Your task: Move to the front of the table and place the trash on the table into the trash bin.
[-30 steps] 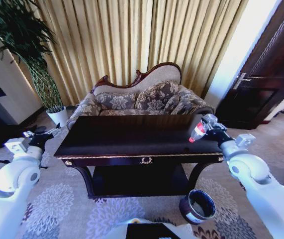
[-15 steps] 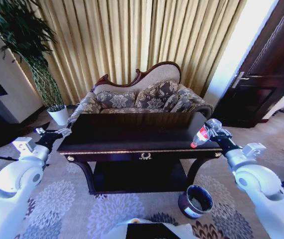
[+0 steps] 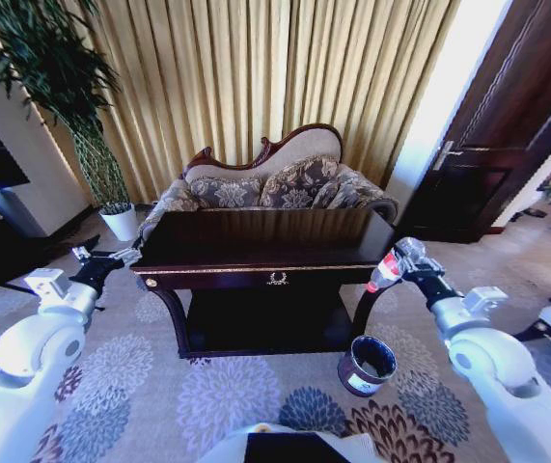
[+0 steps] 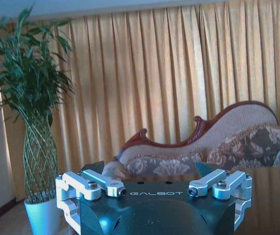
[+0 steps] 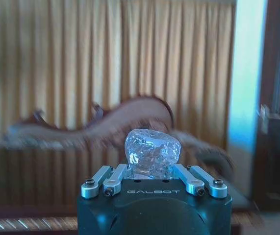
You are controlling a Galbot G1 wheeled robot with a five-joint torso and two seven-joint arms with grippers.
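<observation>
Gripping the bottle [image 3: 384, 271] at right of centre, the right hand [image 3: 398, 262] is clamped on it just off the counter's [image 3: 256, 253] right end, above the bin [image 3: 364, 365] at lower right. Left hand [image 3: 111, 258] is hanging at mid-left, fingers apart.

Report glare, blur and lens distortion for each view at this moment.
Head view: wide-angle bending, the door frame leaning, bright overexposed strip beside it, and the glossy table mirrors the curtains. Left wrist view: sharp, with warm backlight through the curtains. Right wrist view: background sofa streaked by motion blur, while the right gripper and the bottle it holds stay crisp; pale overexposed band at one side.
</observation>
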